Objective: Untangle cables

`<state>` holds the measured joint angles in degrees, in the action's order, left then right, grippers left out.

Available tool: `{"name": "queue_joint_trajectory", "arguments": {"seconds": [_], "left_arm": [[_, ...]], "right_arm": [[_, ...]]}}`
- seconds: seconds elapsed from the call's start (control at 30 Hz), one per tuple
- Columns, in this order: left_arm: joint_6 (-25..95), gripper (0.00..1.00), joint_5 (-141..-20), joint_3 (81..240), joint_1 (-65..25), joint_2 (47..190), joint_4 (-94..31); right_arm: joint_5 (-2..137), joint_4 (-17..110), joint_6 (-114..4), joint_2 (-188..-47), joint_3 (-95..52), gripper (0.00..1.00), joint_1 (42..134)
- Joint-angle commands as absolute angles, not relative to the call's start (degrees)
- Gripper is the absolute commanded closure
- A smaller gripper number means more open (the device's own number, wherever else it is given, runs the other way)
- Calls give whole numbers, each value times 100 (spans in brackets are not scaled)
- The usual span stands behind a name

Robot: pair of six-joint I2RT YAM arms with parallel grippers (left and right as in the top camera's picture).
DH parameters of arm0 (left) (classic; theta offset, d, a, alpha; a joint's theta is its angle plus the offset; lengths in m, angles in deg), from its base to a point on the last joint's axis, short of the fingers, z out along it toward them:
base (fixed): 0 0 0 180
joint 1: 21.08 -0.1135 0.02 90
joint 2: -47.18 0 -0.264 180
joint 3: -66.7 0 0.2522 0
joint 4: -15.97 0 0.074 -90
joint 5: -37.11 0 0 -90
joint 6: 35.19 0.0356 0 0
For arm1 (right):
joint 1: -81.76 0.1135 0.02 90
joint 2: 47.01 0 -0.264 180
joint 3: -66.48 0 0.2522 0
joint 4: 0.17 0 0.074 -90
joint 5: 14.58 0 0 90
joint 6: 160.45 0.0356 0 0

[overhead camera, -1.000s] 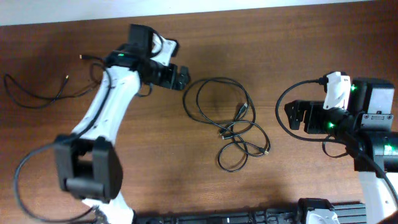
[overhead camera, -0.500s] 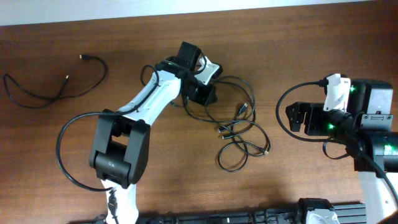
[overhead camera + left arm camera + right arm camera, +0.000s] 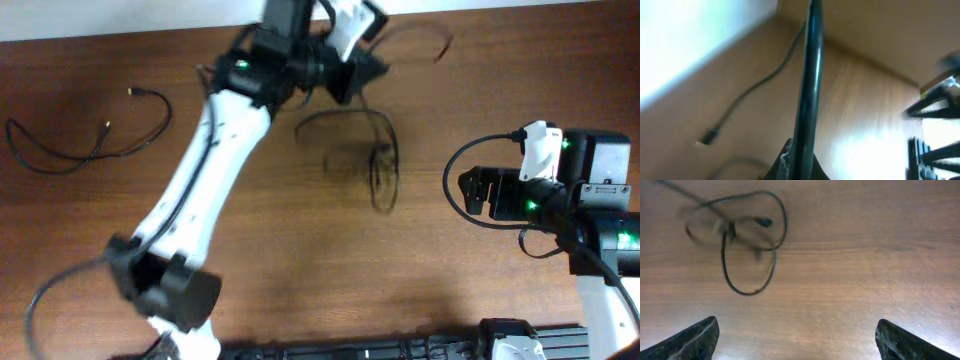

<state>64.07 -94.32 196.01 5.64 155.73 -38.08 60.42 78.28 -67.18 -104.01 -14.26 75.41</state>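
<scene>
My left gripper (image 3: 362, 72) is raised near the table's far edge and shut on one of the cables (image 3: 372, 150). That black cord (image 3: 810, 75) runs straight up out of the closed jaws in the left wrist view. The rest of the bundle trails below it, blurred in motion, with loops (image 3: 742, 240) showing in the right wrist view. A strand (image 3: 425, 38) arcs toward the far edge. My right gripper (image 3: 473, 190) stays at the right side, open, with bare table between its fingertips (image 3: 695, 340).
A separate thin black cable (image 3: 90, 140) lies loose at the far left of the table. A plug end (image 3: 710, 135) of the lifted cable swings in the air in the left wrist view. The white wall edge runs along the table's far side.
The left arm swung from the left to the cable bundle, shut on a cord and lifted it toward the far edge. The bundle was dragged up and blurred. The right arm stayed put.
</scene>
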Motion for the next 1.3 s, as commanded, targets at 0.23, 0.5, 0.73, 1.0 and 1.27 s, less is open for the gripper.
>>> {"name": "queue_joint_trajectory", "arguments": {"seconds": [0.23, 0.5, 0.73, 1.0, 1.27], "left_arm": [[6400, 100, -9954, 19957, 861, 14546, -3072], [5828, 100, -10068, 19957, 865, 14463, -2040], [5543, 100, -9404, 19957, 470, 14369, -1533], [4717, 100, -10215, 19957, 454, 14343, -517], [4499, 100, -10628, 19957, 452, 14223, -248]], "right_arm": [[4109, 6361, -5921, -10364, -1555, 1, 7530], [4018, 6311, -6021, -10364, -1555, 1, 7530], [4750, 6781, -6255, -10374, -1555, 1, 7530], [3911, 6805, -7781, -10630, -1555, 1, 7537], [3891, 6689, -9339, -11439, -1555, 7, 7537]]}}
